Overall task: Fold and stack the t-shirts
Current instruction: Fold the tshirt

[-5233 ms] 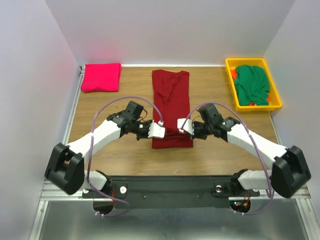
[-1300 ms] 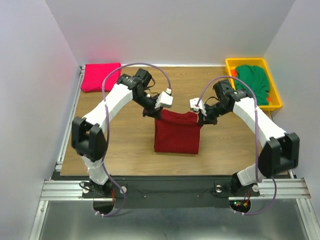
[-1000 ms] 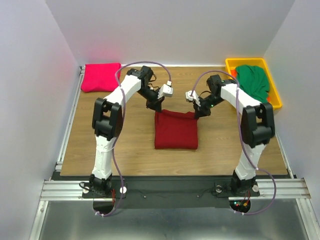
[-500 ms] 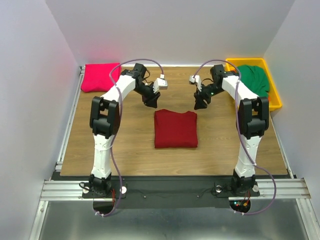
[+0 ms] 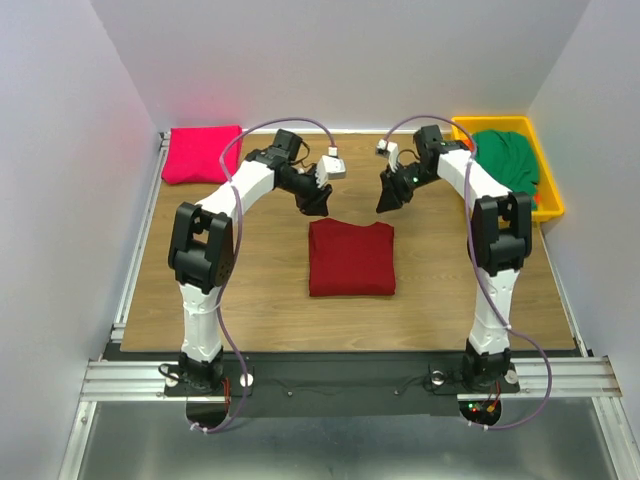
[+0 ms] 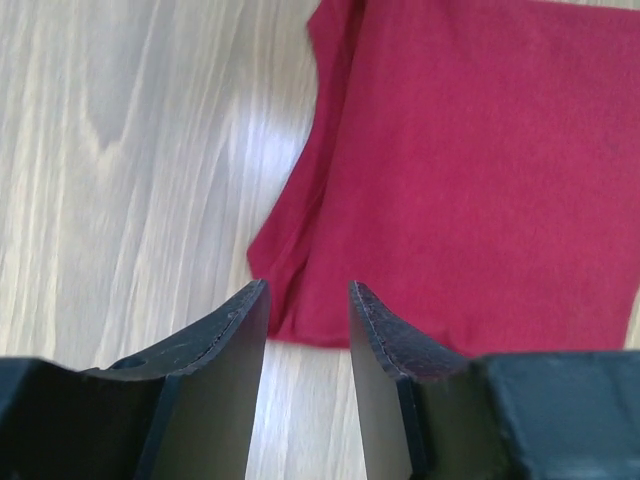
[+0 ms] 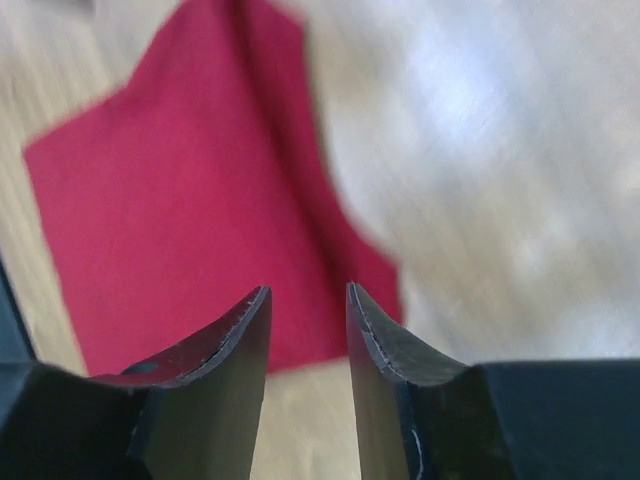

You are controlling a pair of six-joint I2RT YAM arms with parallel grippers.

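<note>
The dark red t-shirt (image 5: 350, 258) lies folded in a near-square in the middle of the table; it also shows in the left wrist view (image 6: 470, 170) and the right wrist view (image 7: 190, 210). The pink-magenta t-shirt (image 5: 202, 154) lies folded at the far left corner. The green t-shirt (image 5: 505, 168) is bunched in the yellow bin (image 5: 458, 150). My left gripper (image 5: 318, 204) hovers above the red shirt's far left corner, open and empty. My right gripper (image 5: 386, 202) hovers above its far right corner, open and empty.
The yellow bin stands at the far right corner against the wall. White walls close the table at the back and both sides. Both arms stretch far out over the table, with purple cables looping above them.
Both grippers carried the red shirt's far end to the near end, folding it in half. They then let go and rose away from the far edge; the shirt lies flat.
</note>
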